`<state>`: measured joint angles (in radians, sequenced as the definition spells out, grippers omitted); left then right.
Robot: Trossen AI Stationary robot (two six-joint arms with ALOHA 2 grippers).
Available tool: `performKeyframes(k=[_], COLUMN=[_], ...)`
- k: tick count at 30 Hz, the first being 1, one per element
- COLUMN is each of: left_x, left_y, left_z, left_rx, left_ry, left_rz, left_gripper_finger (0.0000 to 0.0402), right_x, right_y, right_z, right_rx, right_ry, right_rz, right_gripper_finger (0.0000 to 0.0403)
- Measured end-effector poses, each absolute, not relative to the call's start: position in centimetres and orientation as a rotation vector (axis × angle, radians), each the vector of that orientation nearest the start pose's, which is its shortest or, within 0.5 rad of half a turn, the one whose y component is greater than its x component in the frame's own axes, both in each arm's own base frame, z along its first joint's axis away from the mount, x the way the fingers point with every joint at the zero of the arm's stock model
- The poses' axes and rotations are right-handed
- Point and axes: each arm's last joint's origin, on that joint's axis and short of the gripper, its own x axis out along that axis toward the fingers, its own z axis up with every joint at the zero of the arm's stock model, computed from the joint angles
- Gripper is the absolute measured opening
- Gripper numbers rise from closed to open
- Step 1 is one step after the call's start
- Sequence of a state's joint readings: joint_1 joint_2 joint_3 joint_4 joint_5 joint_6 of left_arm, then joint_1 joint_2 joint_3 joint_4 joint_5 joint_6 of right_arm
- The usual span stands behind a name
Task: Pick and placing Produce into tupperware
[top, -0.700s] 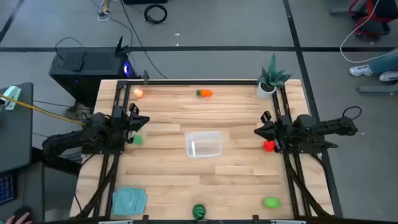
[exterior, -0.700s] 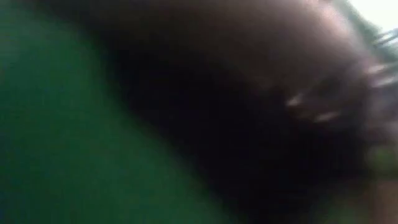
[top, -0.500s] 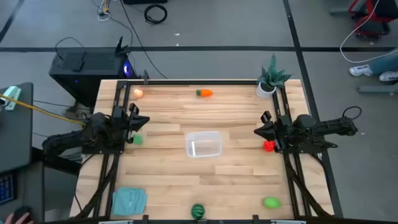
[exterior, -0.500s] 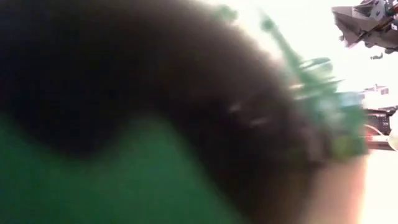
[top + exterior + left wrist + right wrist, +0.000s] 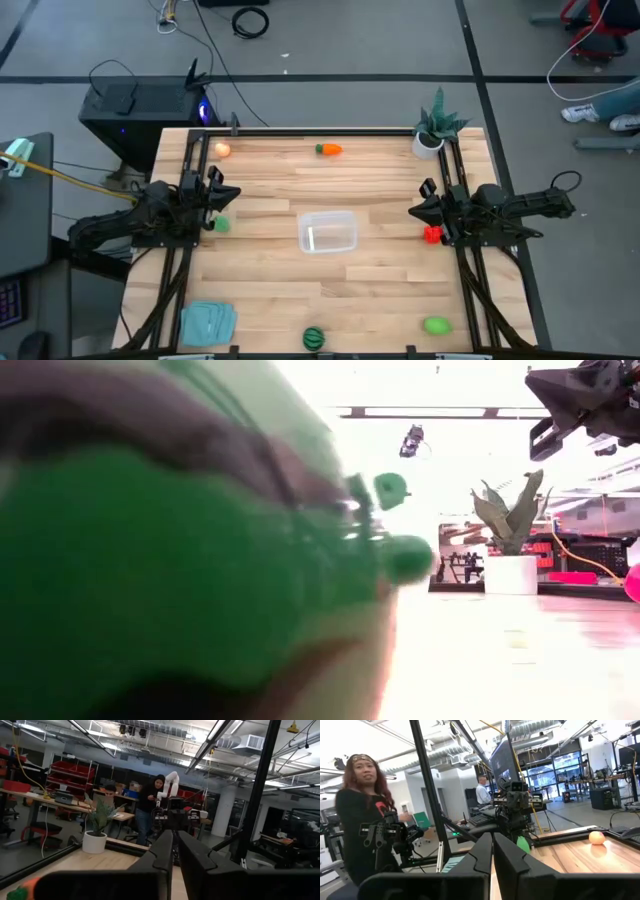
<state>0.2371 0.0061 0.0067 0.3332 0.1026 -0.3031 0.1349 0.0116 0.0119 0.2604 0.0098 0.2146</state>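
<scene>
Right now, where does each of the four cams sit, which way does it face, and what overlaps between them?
High view: overhead, straight down on the table; both arms, left pincer and right pincer parked at the sides.
Low view: tabletop height, looking across; a striped green ball fills most of it; an arm up top.
Left wrist: faces across past its shut pincer toward the potted plant.
Right wrist: faces across past its shut pincer toward the peach ball.
Shared: high, low and left wrist views all show the plant.

Two dark jointed arms, black cables looping, each ending in slim dark fingers (image 5: 167, 855).
</scene>
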Motion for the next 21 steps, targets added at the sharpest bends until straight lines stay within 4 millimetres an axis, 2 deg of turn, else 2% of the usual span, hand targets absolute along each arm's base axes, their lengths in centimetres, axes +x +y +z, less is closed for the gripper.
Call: performKeyframes(k=[9,21], left_x=[9.03,9.03], left_y=[1.88,1.88], left_z=[19.68,19.68], left_rx=[-0.243,-0.244], left_ry=[-0.346,-0.346], left_rz=[0.082,0.082], left_gripper_finger=[0.0023,0.0036], right_x=[9.36,9.36], right_y=[1.24,1.24], right_z=[19.15,19.15], right_rx=[0.232,0.232], right_ry=[-0.246,-0.246], right_rz=[0.152,0.152], right_gripper_finger=[0.0023,0.0023])
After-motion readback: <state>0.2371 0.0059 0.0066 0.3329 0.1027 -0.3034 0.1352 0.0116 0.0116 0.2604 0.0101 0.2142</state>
